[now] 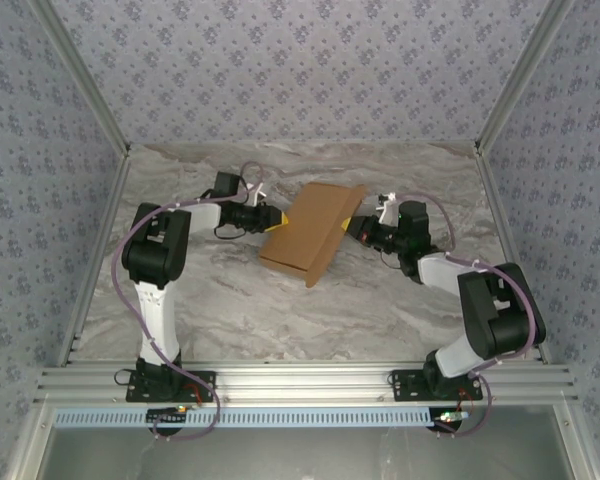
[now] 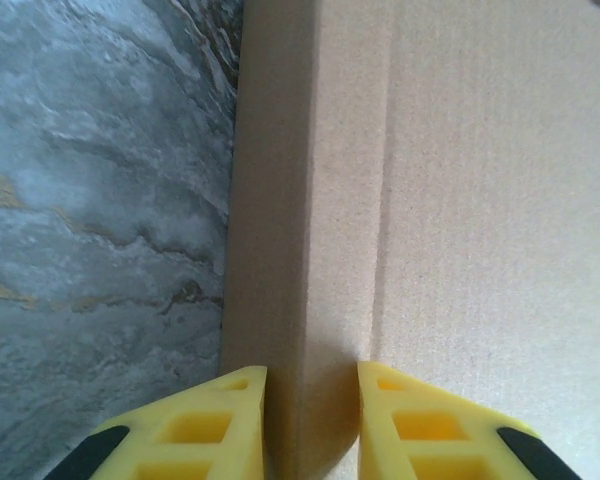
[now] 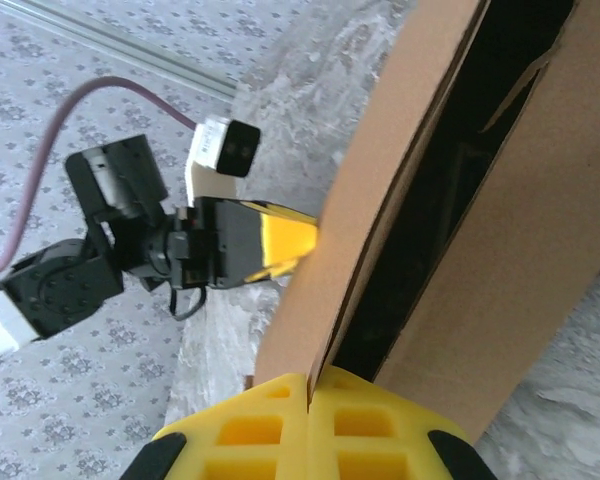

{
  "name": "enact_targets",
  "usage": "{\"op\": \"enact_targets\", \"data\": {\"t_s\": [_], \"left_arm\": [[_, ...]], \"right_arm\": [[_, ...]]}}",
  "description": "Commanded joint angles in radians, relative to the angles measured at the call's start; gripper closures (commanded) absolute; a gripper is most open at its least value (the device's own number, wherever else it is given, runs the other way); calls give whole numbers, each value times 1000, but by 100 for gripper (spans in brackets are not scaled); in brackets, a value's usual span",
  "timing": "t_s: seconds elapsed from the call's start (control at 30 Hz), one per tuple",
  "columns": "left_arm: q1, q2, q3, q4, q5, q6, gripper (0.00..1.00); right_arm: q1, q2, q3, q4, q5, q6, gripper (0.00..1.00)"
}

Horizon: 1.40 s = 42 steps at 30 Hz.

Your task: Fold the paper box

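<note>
Left of centre on marble table (image 1: 240, 310): noted left gripper (image 1: 273, 218), clamped onto the left side wall of the paper box (image 1: 310, 232). From left wrist view, saw yellow fingers (image 2: 210, 430) pressed against both faces of that folded wall. Found box mid-table between the two grippers, tilted, right edge higher. From right wrist view, saw two panels apart, dark gap between. Right of box: noted right gripper (image 1: 352, 225), fingertips pinched tight on a thin cardboard edge.
</note>
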Motion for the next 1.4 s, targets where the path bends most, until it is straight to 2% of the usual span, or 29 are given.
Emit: {"op": "enact_targets", "data": {"t_s": [0.0, 0.57, 0.97, 1.13, 1.37], "left_arm": [[-34, -5, -50, -42, -13, -10, 77], [-98, -7, -54, -2, 0, -40, 80], [-97, 3, -29, -11, -14, -43, 80], [-74, -28, 4, -66, -100, -26, 77], [-24, -193, 0, -139, -340, 18, 59]], "right_arm": [[14, -47, 57, 28, 14, -22, 97], [79, -77, 144, -83, 85, -57, 97], [109, -40, 162, -225, 199, -118, 97], [115, -16, 157, -284, 271, -159, 97], [138, 26, 207, -313, 308, -180, 97]]}}
